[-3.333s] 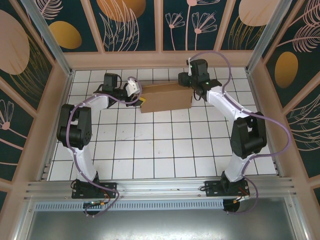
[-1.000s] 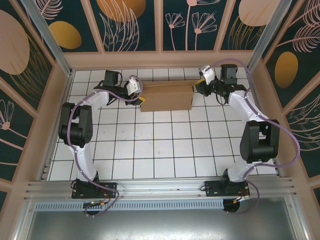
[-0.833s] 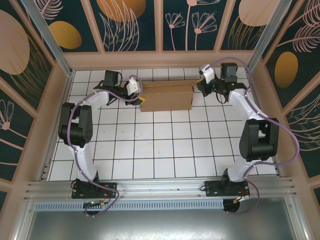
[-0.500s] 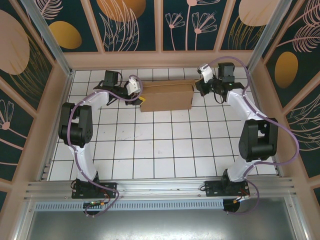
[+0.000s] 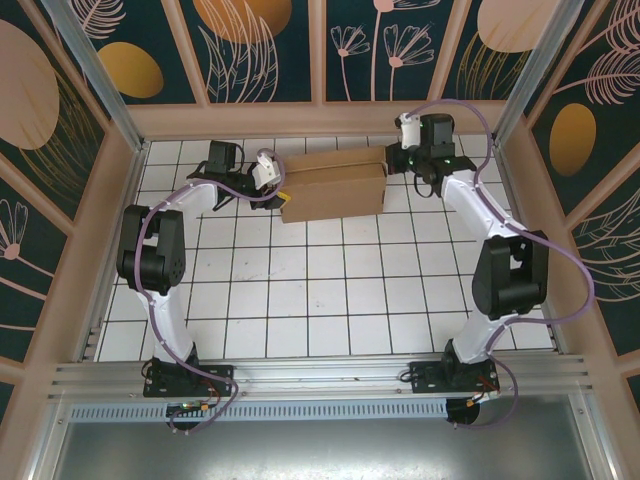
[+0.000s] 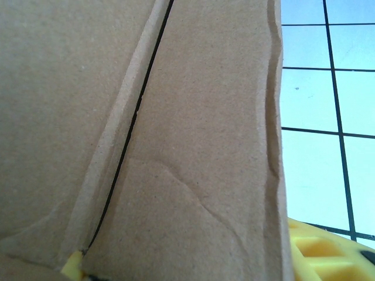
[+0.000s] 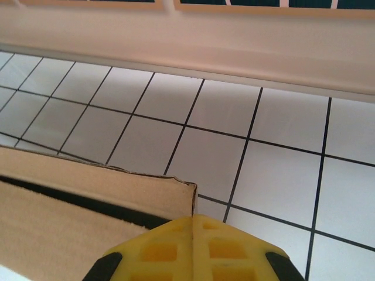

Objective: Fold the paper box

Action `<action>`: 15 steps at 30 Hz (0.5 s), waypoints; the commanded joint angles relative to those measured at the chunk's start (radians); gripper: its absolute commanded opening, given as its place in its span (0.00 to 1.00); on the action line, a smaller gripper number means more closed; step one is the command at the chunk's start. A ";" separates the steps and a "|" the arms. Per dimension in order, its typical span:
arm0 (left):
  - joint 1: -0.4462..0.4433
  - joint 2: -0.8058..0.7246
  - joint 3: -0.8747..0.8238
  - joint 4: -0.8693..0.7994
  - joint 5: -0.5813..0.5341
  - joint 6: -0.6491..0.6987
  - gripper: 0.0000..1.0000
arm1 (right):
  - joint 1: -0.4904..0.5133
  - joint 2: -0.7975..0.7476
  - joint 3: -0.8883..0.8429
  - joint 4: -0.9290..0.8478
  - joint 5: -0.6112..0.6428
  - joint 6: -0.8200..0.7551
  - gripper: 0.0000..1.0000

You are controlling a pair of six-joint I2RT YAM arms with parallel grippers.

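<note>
While the left claw (image 5: 279, 196) grips the left end of the one box (image 5: 333, 187), with cardboard lying between its yellow pads (image 6: 326, 248), the right claw (image 5: 392, 162) is empty, its pads (image 7: 176, 249) pressed together at the box's rear right corner. The box spans the gap between the two claws. Under them spreads a white tiled table (image 5: 330, 300) with black grid lines, and behind the claws stand dark walls (image 5: 270, 50) painted with flowers.
</note>
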 commanded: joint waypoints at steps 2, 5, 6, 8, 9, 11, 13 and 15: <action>-0.004 0.014 -0.019 -0.015 0.004 0.025 0.45 | 0.010 0.045 0.092 -0.020 0.015 0.099 0.00; -0.005 0.015 -0.017 -0.013 -0.001 0.019 0.45 | 0.013 0.065 0.128 -0.039 -0.003 0.139 0.00; -0.005 0.016 -0.017 -0.012 -0.001 0.015 0.45 | 0.017 0.069 0.135 -0.043 -0.004 0.153 0.00; -0.005 0.016 -0.017 -0.007 -0.004 0.011 0.45 | 0.020 0.075 0.143 -0.055 -0.008 0.179 0.00; -0.005 0.016 -0.017 -0.007 -0.005 0.010 0.45 | 0.024 0.074 0.139 -0.054 -0.009 0.186 0.00; -0.005 0.017 -0.016 -0.004 -0.007 0.008 0.45 | 0.033 0.068 0.122 -0.046 -0.002 0.191 0.00; -0.005 0.018 -0.016 -0.001 -0.009 0.005 0.45 | 0.042 0.055 0.094 -0.029 0.012 0.184 0.00; -0.005 0.019 -0.016 0.002 -0.010 0.000 0.45 | 0.053 0.044 0.063 -0.016 0.034 0.173 0.00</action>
